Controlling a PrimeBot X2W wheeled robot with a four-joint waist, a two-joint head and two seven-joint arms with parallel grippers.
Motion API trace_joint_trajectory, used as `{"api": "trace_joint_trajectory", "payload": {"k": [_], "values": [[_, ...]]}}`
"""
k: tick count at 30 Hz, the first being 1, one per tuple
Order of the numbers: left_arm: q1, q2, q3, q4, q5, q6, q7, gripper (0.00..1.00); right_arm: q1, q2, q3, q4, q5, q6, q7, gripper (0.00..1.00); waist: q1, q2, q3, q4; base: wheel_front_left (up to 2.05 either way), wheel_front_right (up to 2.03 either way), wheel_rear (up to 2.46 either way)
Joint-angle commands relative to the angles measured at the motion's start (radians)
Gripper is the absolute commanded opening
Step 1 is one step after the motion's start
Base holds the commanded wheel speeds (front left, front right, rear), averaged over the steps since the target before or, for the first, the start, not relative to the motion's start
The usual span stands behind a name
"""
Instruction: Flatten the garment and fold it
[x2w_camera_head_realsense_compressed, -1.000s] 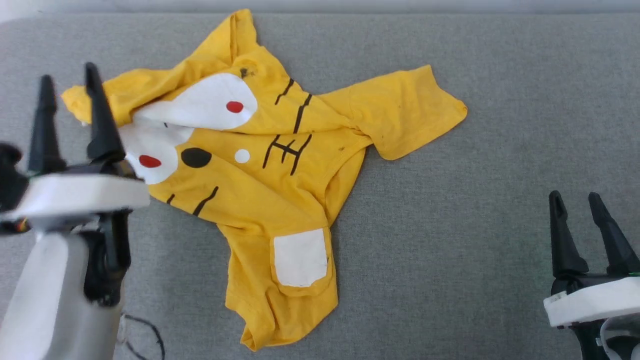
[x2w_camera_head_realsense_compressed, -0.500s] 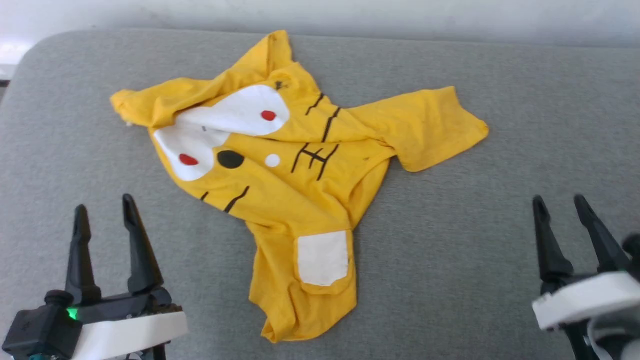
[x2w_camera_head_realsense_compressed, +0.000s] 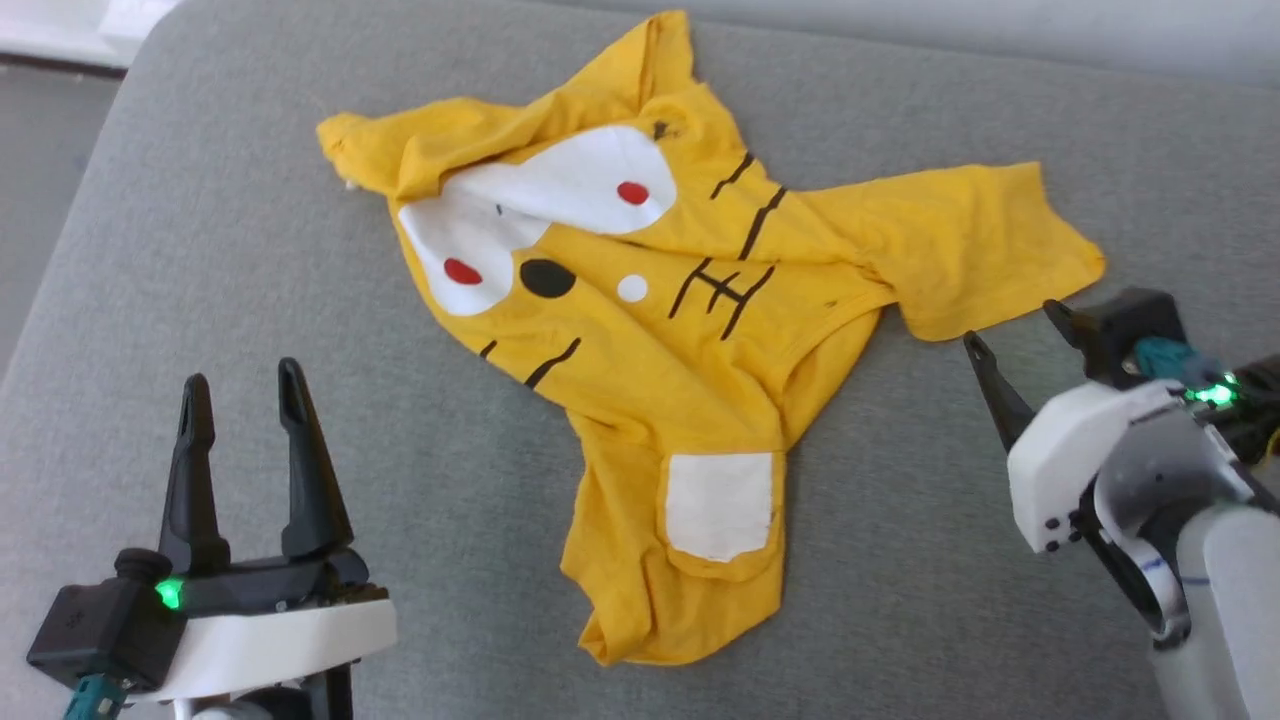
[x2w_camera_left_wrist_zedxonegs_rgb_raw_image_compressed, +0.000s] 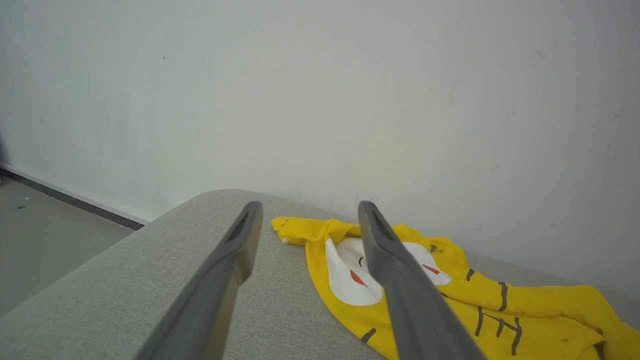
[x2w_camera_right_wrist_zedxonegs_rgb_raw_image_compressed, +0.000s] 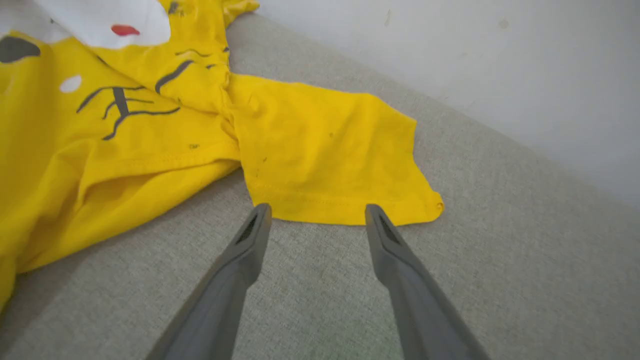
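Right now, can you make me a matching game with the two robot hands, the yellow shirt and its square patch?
Things:
1. left gripper
2. right gripper
3. yellow shirt
4. square patch

States:
A. white
B. crumpled on the grey cushion
C. open, fingertips close to the hem of the sleeve
D. open, over bare cushion, apart from the shirt

Pairs: 1-D, 2-C, 3-B, 4-A
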Motion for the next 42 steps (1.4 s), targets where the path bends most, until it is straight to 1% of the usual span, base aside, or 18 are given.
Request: {"api": "trace_joint_trajectory", "payload": {"k": [1,6,11,12,13,14,15,17,20,22,24,28,32,34,37,40,42], "values": [[-0.021,-0.005,-0.002,0.004,0.001,-0.007,-0.005,1.00,-0.023,-0.013,0.012,0.013,0.000,-0.001,0.009,1.00,-0.0001,0.0000,0.040,0.039,0.00,0.00,0.00],[-0.046,-0.005,-0.021,0.011,-0.021,0.007,-0.005,1.00,-0.107,-0.097,0.111,0.097,0.014,-0.001,0.067,1.00,-0.0001,0.0000,0.072,0.066,0.00,0.00,0.00],[-0.057,-0.005,-0.034,0.021,-0.030,0.016,-0.005,1.00,-0.154,-0.142,0.184,0.175,0.044,-0.001,0.093,1.00,-0.0001,0.0000,0.076,0.076,0.00,0.00,0.00],[-0.058,-0.005,-0.037,0.022,-0.032,0.018,-0.005,1.00,-0.158,-0.146,0.188,0.189,0.046,-0.001,0.102,0.82,-0.0001,0.0000,0.075,0.076,0.00,0.00,0.00],[-0.059,-0.005,-0.039,0.023,-0.034,0.020,-0.005,1.00,-0.163,-0.147,0.190,0.200,0.047,-0.001,0.106,0.40,-0.0001,0.0000,0.073,0.075,0.00,0.00,0.00],[-0.059,-0.005,-0.041,0.025,-0.035,0.022,-0.005,1.00,-0.166,-0.144,0.184,0.208,0.048,-0.001,0.104,0.22,-0.0001,0.0000,0.071,0.074,0.00,0.00,0.00],[-0.060,-0.005,-0.041,0.026,-0.036,0.023,-0.005,1.00,-0.171,-0.138,0.173,0.212,0.048,-0.001,0.099,0.00,-0.0001,0.0000,0.068,0.072,0.00,0.00,0.00],[-0.059,-0.005,-0.040,0.028,-0.037,0.025,-0.005,1.00,-0.177,-0.122,0.151,0.209,0.050,-0.001,0.085,0.00,-0.0001,0.0000,0.056,0.065,0.00,0.00,0.00],[-0.052,-0.005,-0.036,0.030,-0.039,0.027,-0.005,1.00,-0.184,-0.071,0.087,0.180,0.101,-0.001,0.073,0.00,-0.0001,0.0000,0.032,0.050,0.00,0.00,0.00],[-0.046,-0.005,-0.034,0.032,-0.036,0.026,-0.005,1.00,-0.195,-0.041,0.037,0.137,0.136,-0.001,0.080,0.00,-0.0001,0.0000,0.014,0.039,0.00,0.00,0.00],[-0.038,-0.005,-0.032,0.033,-0.035,0.025,-0.005,1.00,-0.208,-0.001,-0.036,0.083,0.182,-0.001,0.096,0.00,-0.0001,0.0000,-0.007,0.028,0.00,0.00,0.00],[-0.015,-0.005,-0.030,0.034,-0.032,0.024,-0.005,1.00,-0.221,0.071,-0.175,-0.055,0.246,-0.001,0.165,0.00,-0.0001,0.0000,-0.046,0.000,0.00,0.00,0.00],[0.005,-0.005,-0.021,0.031,-0.031,0.021,-0.005,1.00,-0.196,0.145,-0.315,-0.199,0.303,-0.001,0.275,0.00,-0.0001,0.0000,-0.071,-0.032,0.00,0.00,0.00],[0.011,-0.005,-0.019,0.031,-0.032,0.017,-0.005,1.00,-0.167,0.170,-0.402,-0.255,0.331,-0.001,0.330,0.00,-0.0001,0.0000,-0.076,-0.047,0.00,0.00,0.00],[0.012,-0.005,-0.025,0.034,-0.032,0.006,-0.005,1.00,-0.122,0.184,-0.579,-0.308,0.356,-0.001,0.388,0.00,-0.0001,0.0000,-0.073,-0.062,0.00,0.00,0.00],[0.006,-0.005,-0.033,0.039,-0.029,0.000,-0.005,1.00,-0.077,0.185,-0.779,-0.307,0.405,-0.001,0.409,0.00,-0.0001,0.0000,-0.065,-0.064,0.00,0.00,0.00],[0.005,-0.005,-0.034,0.040,-0.029,-0.001,-0.005,1.00,-0.051,0.186,-0.910,-0.294,0.413,-0.001,0.412,0.00,-0.0001,0.0000,-0.057,-0.066,0.00,0.00,0.00]]}}
